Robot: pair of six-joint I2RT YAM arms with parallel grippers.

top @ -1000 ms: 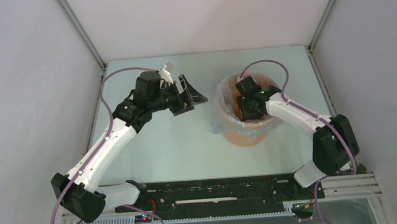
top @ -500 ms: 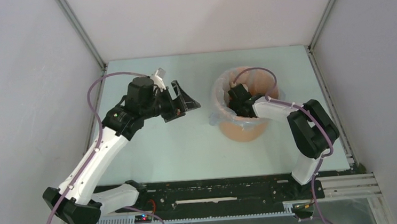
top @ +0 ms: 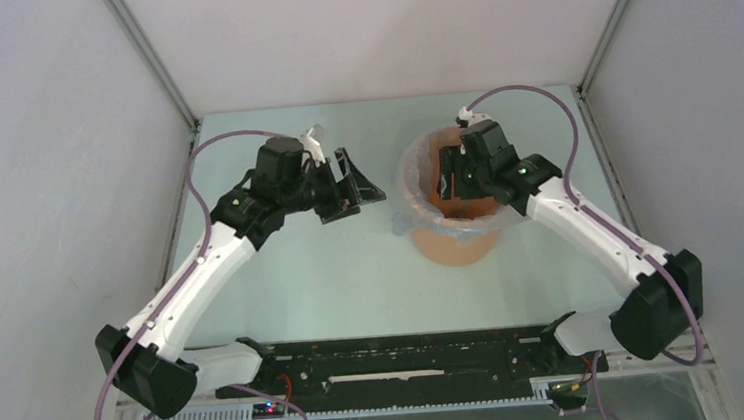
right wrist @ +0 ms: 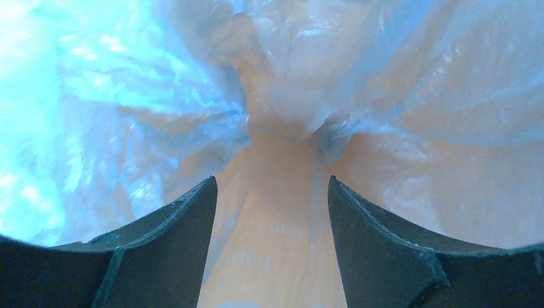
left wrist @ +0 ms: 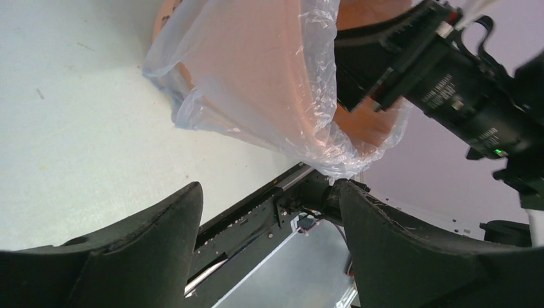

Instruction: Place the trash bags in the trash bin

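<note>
The orange trash bin (top: 456, 246) stands upright right of the table's middle. The pale blue-grey trash bag (top: 408, 182) lines it, its film folded out over the rim and hanging down the left side. My right gripper (top: 449, 186) points down into the bin's mouth. In the right wrist view it is open (right wrist: 272, 186) and empty, with crumpled bag film (right wrist: 192, 83) below and orange showing through. My left gripper (top: 364, 183) is open and empty, a short way left of the bin. Its wrist view shows it open (left wrist: 269, 218), and the bag-draped bin (left wrist: 256, 70) ahead, untouched.
A black rail (top: 409, 352) runs along the near table edge, between the arm bases. Grey enclosure walls (top: 46, 196) close in the left, right and back. The right arm (left wrist: 449, 83) crosses the left wrist view above the bin.
The right gripper has risen from deep in the bin to its mouth, and that arm's elbow has swung out right. The left gripper has barely moved.
</note>
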